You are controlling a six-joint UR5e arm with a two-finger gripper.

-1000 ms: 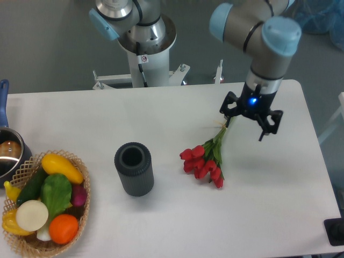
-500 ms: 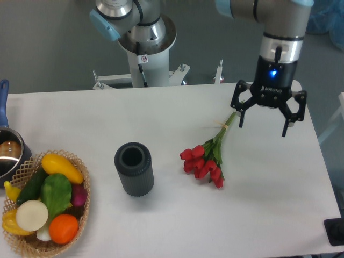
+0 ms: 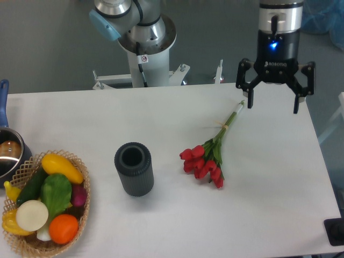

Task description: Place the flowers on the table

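The gripper [image 3: 272, 104] hangs with its two black fingers [image 3: 248, 97] spread wide and nothing between them, up above the far right part of the table [image 3: 279, 193] and just beyond the stem ends of the flowers [image 3: 208, 156]. The flowers lie flat on the white top, free of the fingers: red heads bunched toward the near side, green stems running up and right to the twine tie, the cut ends pointing at the gripper's left finger. Taking the flowers as the landmark, a dark ribbed cylinder [image 3: 134, 168] stands upright well to their left, and a wicker basket [image 3: 80, 215] of vegetables sits farther left again at the table's near corner, with a pot [image 3: 8, 153] just behind it at the edge. By the look of it the placing is done and what remains is the retreat. To do that well, lift straight up and away with the fingers kept apart, so that neither tip catches the stem ends and drags the bunch.
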